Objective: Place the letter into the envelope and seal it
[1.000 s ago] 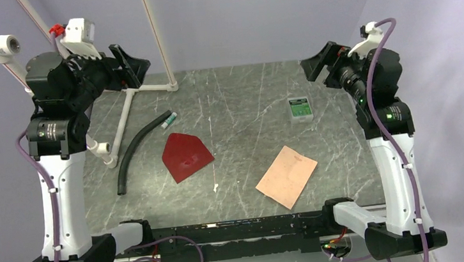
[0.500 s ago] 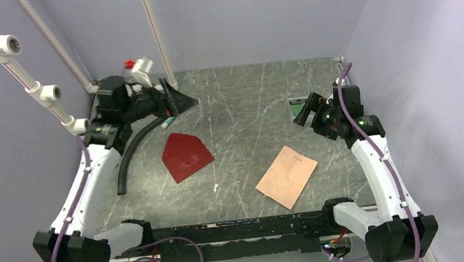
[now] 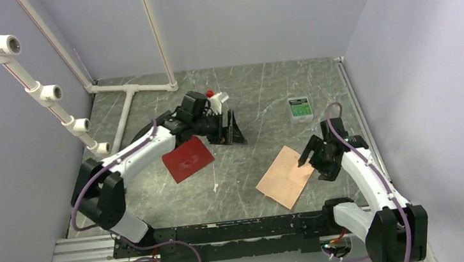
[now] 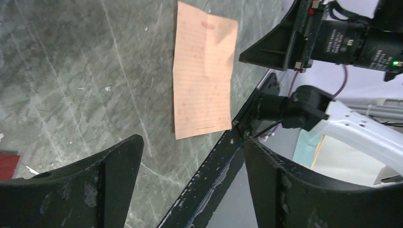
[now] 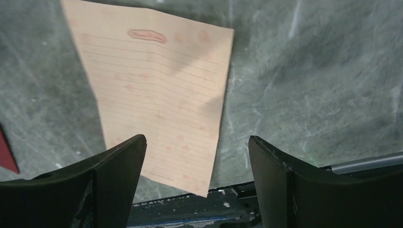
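The letter (image 3: pixel 285 176), a pale tan-pink lined sheet, lies flat on the marble table at the front right. It also shows in the left wrist view (image 4: pixel 204 76) and the right wrist view (image 5: pixel 157 95). The dark red envelope (image 3: pixel 187 159) lies flat left of centre; a corner of it shows in the left wrist view (image 4: pixel 7 164). My left gripper (image 3: pixel 229 131) is open and empty, just past the envelope's far right corner (image 4: pixel 190 142). My right gripper (image 3: pixel 307 156) is open and empty, low over the letter's right edge (image 5: pixel 197 140).
A small white-and-green box (image 3: pixel 300 108) lies at the back right. A white pipe frame (image 3: pixel 129 88) stands along the back left. The black front rail (image 3: pixel 225 224) runs close to the letter's near corner.
Both arms have come down from raised poses. The left gripper swung right to the envelope's far corner. The right gripper dropped forward to the letter's right edge.
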### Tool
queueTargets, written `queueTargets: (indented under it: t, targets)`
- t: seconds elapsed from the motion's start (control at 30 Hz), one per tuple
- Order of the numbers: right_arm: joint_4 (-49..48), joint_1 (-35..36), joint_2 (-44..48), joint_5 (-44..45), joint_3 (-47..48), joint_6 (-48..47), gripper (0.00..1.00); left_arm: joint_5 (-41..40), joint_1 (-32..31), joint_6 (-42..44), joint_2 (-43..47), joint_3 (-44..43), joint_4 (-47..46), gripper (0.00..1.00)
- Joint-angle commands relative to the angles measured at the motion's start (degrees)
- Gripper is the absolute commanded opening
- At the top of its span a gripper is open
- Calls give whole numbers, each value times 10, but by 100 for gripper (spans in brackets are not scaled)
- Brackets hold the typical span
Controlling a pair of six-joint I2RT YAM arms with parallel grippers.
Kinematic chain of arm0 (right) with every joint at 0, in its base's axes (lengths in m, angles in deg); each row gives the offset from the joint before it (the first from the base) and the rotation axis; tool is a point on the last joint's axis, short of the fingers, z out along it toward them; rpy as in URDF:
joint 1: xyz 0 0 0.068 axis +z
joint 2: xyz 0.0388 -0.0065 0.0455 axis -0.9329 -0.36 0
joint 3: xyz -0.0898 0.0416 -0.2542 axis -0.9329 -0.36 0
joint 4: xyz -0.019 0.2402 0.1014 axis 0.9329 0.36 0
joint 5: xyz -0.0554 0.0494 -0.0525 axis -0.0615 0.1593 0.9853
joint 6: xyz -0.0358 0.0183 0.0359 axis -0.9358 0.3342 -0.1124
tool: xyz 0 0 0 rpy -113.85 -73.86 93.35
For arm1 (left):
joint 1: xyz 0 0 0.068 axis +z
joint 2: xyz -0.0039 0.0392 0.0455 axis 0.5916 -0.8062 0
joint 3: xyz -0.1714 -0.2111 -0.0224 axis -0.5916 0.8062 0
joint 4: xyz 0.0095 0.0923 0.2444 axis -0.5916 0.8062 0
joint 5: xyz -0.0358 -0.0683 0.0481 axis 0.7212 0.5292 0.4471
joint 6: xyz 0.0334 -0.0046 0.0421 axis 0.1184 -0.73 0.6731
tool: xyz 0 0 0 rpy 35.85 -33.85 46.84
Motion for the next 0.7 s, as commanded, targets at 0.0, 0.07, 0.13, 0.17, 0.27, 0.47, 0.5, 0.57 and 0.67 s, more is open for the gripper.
queueTargets:
  t: [0.0, 0.07, 0.13, 0.17, 0.27, 0.47, 0.5, 0.57, 0.67]
  targets:
    - [-72, 0, 22, 16, -48, 44, 83, -3, -20, 25, -38, -21, -24, 81]
    - [-101, 0, 12, 12, -65, 55, 81, 2, -22, 25, -58, -27, -22, 79]
    - [-128, 0, 3, 6, -81, 63, 79, 4, -23, 27, -72, -35, -17, 78]
    - [-142, 0, 0, 4, -88, 65, 78, 4, -23, 28, -78, -38, -14, 78]
    - [-181, -1, -7, -1, -106, 71, 72, -1, -23, 34, -90, -52, -1, 77]
    - [-239, -2, -26, -18, -143, 77, 61, -22, -23, 37, -102, -68, 17, 77]
    - [-250, -2, -26, -21, -151, 77, 59, -25, -23, 35, -102, -69, 17, 77]
    - [-272, -3, -18, -28, -166, 79, 52, -31, -23, 33, -103, -70, 19, 77]
    - [-315, -3, 3, -50, -188, 77, 35, -45, -23, 29, -100, -69, 23, 76]
